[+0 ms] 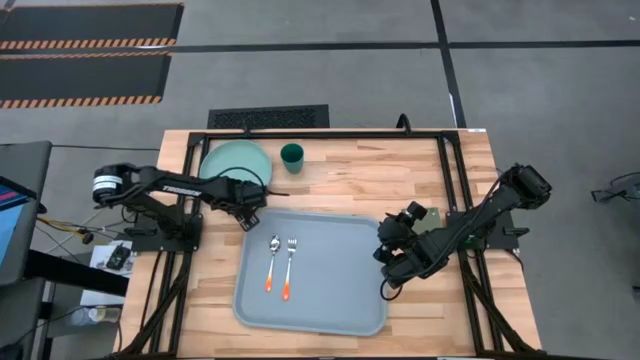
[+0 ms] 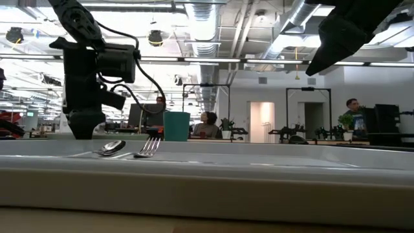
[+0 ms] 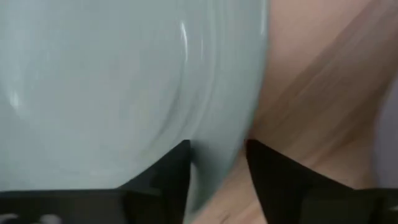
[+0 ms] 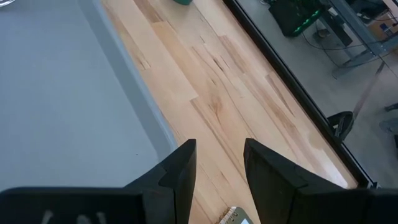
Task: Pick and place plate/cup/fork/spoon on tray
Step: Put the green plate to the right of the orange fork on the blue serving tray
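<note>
The pale mint-green plate (image 1: pixel 232 160) lies on the wood at the table's far left, and the dark teal cup (image 1: pixel 292 155) stands right of it. The spoon (image 1: pixel 273 262) and the fork (image 1: pixel 290 266) lie side by side in the blue-grey tray (image 1: pixel 340 300), with their orange handles toward the near edge. My left gripper (image 1: pixel 248 192) is low at the plate's near right rim and closing on it. My right gripper (image 1: pixel 390 240) hovers raised over the tray's right rim. It is empty, and its fingers stand a narrow gap apart (image 4: pixel 221 168). My left gripper has the plate's rim (image 3: pixel 217 155) between its two fingers, at the plate's near right side. One finger (image 3: pixel 177 171) is over the plate's inside and the other (image 3: pixel 267 174) is outside, over the wood. The plate is not lifted off the table.
The tray's right half (image 1: pixel 345 255) is bare. Bare wood (image 4: pixel 236 93) runs between the tray's right rim and the black frame rail (image 1: pixel 450 190). In the low view the tray's near rim (image 2: pixel 207 175) fills the foreground. People and desks show in the room behind.
</note>
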Action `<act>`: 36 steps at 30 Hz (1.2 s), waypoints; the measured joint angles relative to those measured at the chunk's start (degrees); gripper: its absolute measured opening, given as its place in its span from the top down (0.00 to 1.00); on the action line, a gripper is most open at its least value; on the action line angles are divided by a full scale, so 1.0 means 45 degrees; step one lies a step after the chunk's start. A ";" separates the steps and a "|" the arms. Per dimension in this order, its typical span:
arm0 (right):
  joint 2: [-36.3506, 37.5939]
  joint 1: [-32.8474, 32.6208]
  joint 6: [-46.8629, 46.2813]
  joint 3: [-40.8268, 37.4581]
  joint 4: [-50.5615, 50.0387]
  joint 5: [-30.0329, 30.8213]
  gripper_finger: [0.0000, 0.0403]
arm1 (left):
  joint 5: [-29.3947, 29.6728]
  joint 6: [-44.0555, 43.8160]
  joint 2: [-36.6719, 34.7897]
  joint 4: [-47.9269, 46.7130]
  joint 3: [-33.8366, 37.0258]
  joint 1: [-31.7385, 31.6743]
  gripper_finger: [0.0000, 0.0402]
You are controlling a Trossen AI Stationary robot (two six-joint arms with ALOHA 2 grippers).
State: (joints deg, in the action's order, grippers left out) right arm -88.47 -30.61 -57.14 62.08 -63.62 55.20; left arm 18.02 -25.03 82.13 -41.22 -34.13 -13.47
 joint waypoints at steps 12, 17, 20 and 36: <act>0.0000 0.0000 0.0005 -0.0005 0.0015 -0.0010 0.61 | 0.0253 -0.0028 -0.0458 -0.0199 0.0073 -0.0029 0.97; 0.0000 0.0000 0.0007 -0.0005 0.0058 -0.0039 0.61 | 0.0199 -0.0262 -0.0511 -0.0730 -0.0048 -0.0034 0.99; -0.0002 0.0000 0.0010 -0.0005 0.0071 -0.0044 0.61 | 0.0209 -0.0333 -0.0511 -0.1129 -0.0394 -0.0035 0.99; 0.0000 -0.0015 0.0024 -0.0010 0.0204 -0.0272 0.61 | 0.0249 -0.0789 -0.0530 -0.4001 -0.2302 0.0133 1.00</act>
State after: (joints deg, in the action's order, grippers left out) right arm -88.47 -30.68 -57.04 62.04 -62.70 53.98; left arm 19.14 -28.58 79.75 -59.22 -44.49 -12.88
